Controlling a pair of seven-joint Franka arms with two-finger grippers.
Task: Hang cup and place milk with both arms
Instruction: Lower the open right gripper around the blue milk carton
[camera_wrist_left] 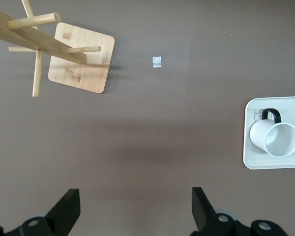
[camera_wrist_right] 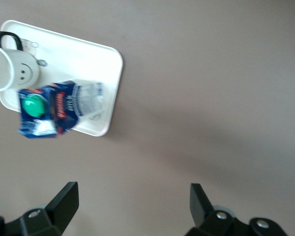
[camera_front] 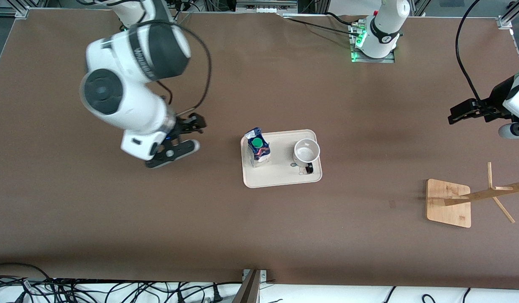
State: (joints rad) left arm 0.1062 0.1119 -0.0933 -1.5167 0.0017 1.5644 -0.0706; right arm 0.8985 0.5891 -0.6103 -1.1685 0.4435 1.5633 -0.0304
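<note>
Nearest to us on the desk (camera_front: 259,235) stands the wooden cup rack (camera_front: 448,203), toward the left arm's end, its pegs bare. Nothing hangs there yet.

A little farther from us, mid-desk, sits the tray (camera_front: 280,179). On it the milk (camera_front: 258,148) stands upright at the end toward the right arm, green cap up, and the cup (camera_front: 306,153) stands mouth up at the end toward the left arm, its black handle turned toward us. The two are apart, neither touched.

So we judge this the opening reach: both things wait on the tray.

The right hand (camera_front: 181,141) hovers over bare desk beside the tray's milk end, fingers spread wide, gripping nothing. The left hand (camera_front: 467,113) hangs over the desk at the left arm's end, well apart from the tray, and its wrist view shows its fingers (camera_wrist_left: 66,209) spread wide and empty too.

Next, we reckon the right hand must travel over the carton and straddle its body below the gable. The left has far more ground to cover, and it needs a hold on the cup's rim or wall that leaves the handle free for a peg.
</note>
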